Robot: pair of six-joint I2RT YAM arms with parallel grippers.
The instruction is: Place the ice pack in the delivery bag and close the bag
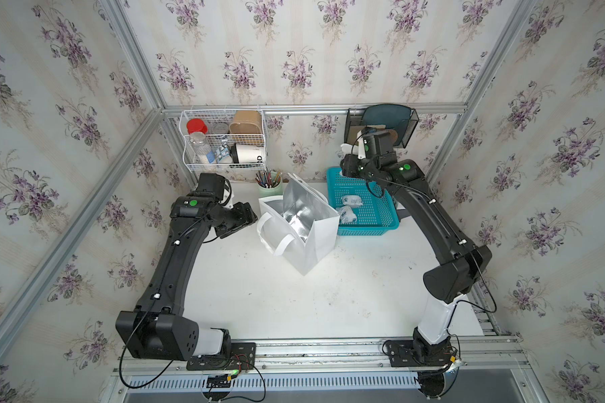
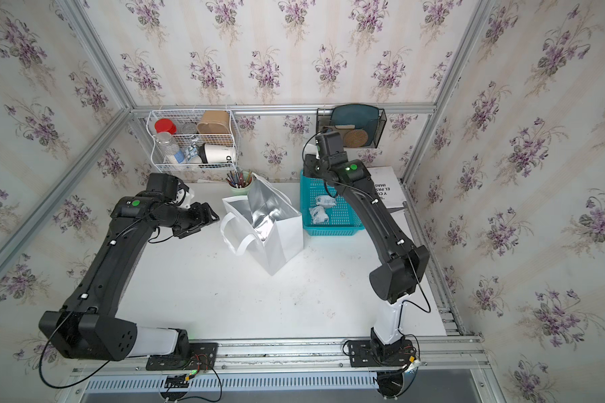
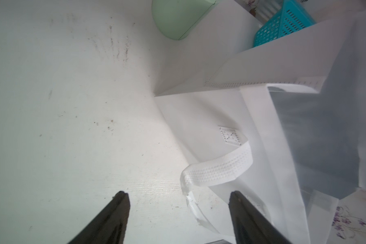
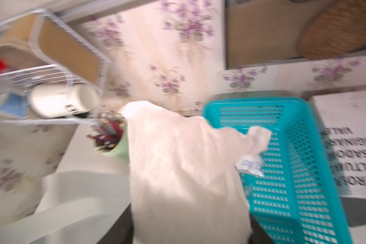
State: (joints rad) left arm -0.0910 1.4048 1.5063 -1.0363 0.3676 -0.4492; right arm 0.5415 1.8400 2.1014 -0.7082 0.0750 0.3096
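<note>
The left arm (image 1: 175, 258) reaches forward, well above the worktop (image 1: 276, 300). In a top view the open delivery bag (image 1: 313, 244) stands at 3 o'clock from the left jaws. They are spread wide and grip nothing, with a strap handle (image 3: 220, 166) looping near them.

The right arm (image 1: 430, 216) stretches to the far corner of the turquoise basket (image 1: 367, 230). Two ice packs (image 1: 351, 201) lie inside it, at 6 o'clock from the right jaws. A blurred pale mass (image 4: 184, 169) hides those jaws, so I cannot tell whether they grip anything.

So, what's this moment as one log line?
ice packs: two in basket | delivery bag: upright, open | left gripper: open, beside bag | right gripper: over basket, jaws unseen
</note>
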